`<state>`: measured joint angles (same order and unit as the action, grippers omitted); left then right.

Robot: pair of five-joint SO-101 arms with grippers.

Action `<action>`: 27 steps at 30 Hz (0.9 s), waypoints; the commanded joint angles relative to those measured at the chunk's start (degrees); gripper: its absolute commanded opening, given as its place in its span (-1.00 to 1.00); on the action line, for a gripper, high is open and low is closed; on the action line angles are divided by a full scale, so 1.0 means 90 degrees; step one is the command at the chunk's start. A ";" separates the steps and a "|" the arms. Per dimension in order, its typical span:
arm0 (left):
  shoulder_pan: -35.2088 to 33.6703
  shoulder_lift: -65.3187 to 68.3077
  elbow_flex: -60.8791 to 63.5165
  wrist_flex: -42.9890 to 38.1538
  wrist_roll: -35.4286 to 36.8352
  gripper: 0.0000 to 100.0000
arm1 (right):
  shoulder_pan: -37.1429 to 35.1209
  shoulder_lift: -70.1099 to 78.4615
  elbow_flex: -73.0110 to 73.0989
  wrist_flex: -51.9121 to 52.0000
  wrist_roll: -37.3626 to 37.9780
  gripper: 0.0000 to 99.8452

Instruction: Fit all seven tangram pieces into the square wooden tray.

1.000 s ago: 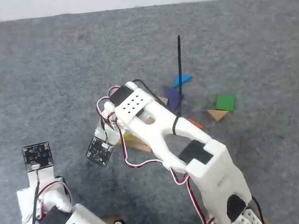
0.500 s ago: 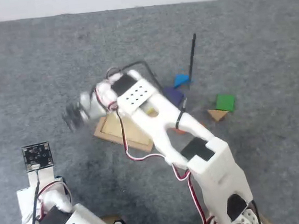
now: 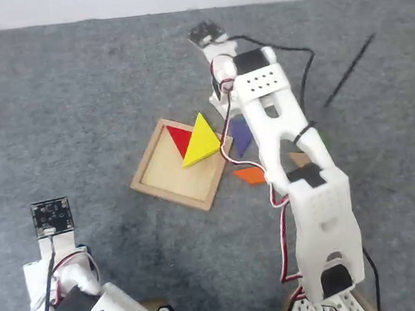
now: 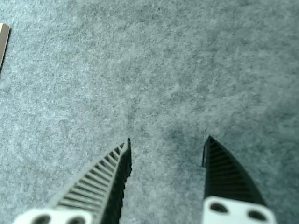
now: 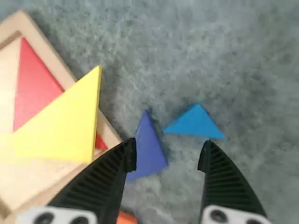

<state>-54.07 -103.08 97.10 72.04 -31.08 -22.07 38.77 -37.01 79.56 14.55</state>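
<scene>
The square wooden tray (image 3: 150, 178) lies mid-table with a red triangle (image 3: 178, 138) in its far corner. A yellow triangle (image 3: 200, 140) rests across the red one and over the tray's rim. A purple piece (image 3: 242, 135) and an orange piece (image 3: 250, 175) lie just right of the tray. In the right wrist view my right gripper (image 5: 168, 147) hangs open above the purple piece (image 5: 148, 148) and a blue triangle (image 5: 194, 123), holding nothing. The yellow triangle (image 5: 65, 126), red triangle (image 5: 32, 88) and tray rim (image 5: 46, 44) lie beside them. My left gripper (image 4: 168, 142) is open over bare carpet.
The right arm (image 3: 264, 90) stretches from the near edge over the pieces right of the tray. A tan piece (image 3: 299, 159) peeks out beside it. A black cable (image 3: 347, 74) crosses the far right. The left arm (image 3: 82, 302) sits folded at the near left corner.
The right arm has swung from over the tray's left side to the far right, uncovering the tray with the red and yellow triangles. The left arm has not moved.
</scene>
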 commanded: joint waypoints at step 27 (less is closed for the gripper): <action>0.0020 -0.0088 -0.0073 0.0029 -0.0059 -0.52 | -0.1109 0.0952 -0.0078 -0.0083 -0.0205 -0.57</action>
<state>-54.07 -103.08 97.10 72.04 -31.08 -29.98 46.86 -38.15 78.51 13.49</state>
